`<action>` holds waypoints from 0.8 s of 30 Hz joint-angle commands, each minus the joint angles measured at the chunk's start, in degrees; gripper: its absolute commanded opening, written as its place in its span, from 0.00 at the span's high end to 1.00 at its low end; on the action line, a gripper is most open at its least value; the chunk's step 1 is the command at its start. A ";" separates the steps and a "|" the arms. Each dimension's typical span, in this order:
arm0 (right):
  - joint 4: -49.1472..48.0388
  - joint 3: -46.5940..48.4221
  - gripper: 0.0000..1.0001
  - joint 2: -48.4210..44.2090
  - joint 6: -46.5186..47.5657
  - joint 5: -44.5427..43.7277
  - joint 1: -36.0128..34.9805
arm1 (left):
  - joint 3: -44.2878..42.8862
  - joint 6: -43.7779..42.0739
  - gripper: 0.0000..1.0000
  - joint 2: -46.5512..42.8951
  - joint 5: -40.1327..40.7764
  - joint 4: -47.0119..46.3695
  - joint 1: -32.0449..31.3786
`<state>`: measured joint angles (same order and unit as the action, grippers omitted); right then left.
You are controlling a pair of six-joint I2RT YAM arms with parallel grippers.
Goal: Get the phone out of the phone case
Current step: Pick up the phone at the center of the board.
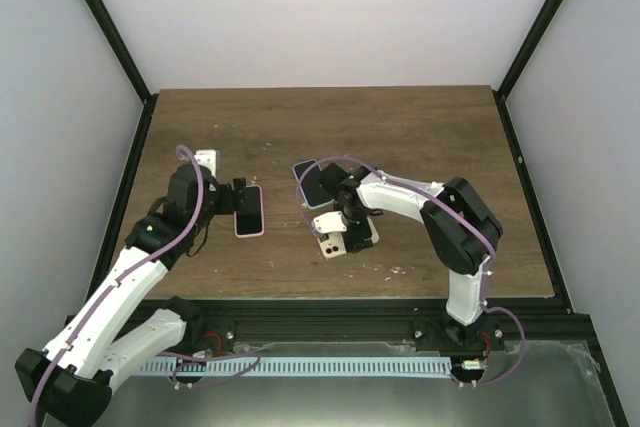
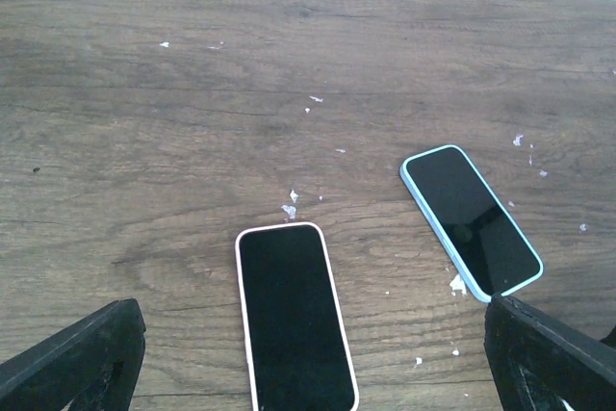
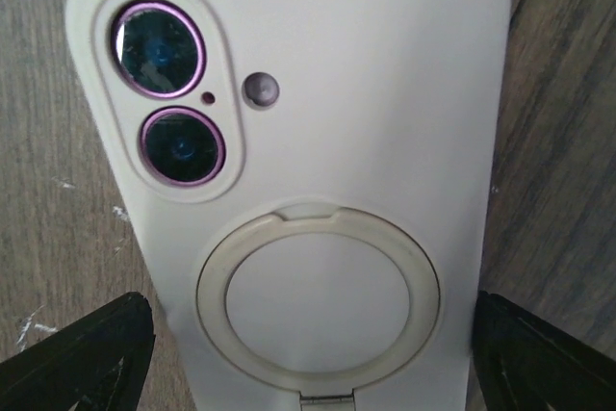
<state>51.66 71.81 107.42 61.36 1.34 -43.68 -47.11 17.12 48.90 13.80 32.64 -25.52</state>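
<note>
A phone in a white case (image 3: 318,141) lies back up, showing two lenses and a ring stand. My right gripper (image 3: 308,358) is shut on its long sides, with a finger (image 3: 82,353) at each edge. In the top view the white-cased phone (image 1: 330,239) sits tilted at table centre under my right gripper (image 1: 347,219). A phone in a pink case (image 2: 294,320) lies screen up on the table, lower than my open, empty left gripper (image 2: 308,363). The pink-cased phone (image 1: 249,210) and my left gripper (image 1: 230,202) are at the left in the top view.
A phone in a light blue case (image 2: 470,220) lies screen up to the right of the pink one. In the top view it (image 1: 304,175) is partly hidden behind my right arm. Small white flecks (image 2: 289,209) dot the wooden table (image 1: 420,137).
</note>
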 commanded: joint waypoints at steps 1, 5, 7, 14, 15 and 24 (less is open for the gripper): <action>-0.60 1.36 0.09 1.75 -0.43 -2.02 -0.64 | 0.53 -1.04 0.03 -0.13 -0.53 -1.09 0.29; 1.46 2.44 0.13 2.70 0.77 -0.77 -0.62 | 0.61 -1.09 0.03 -0.04 -0.62 -1.09 0.29; 2.30 2.51 0.18 3.28 0.78 -0.77 -0.62 | 0.75 -1.16 0.03 0.01 -0.62 -1.16 0.29; 2.49 0.63 0.41 2.68 0.35 0.81 -0.96 | 0.46 -1.84 0.03 0.64 -2.89 -1.19 0.29; 3.01 0.68 0.43 1.98 0.34 2.02 -0.97 | 0.46 -2.28 0.03 0.66 -4.33 -1.29 0.29; 14.44 3.98 0.56 -8.20 2.88 16.87 2.11 | 3.86 -11.11 0.28 -1.63 -5.32 -7.61 -15.60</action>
<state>59.37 72.93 105.38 62.76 8.97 -43.46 -44.82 11.75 49.08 8.03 28.99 -31.88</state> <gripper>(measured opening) 0.815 0.759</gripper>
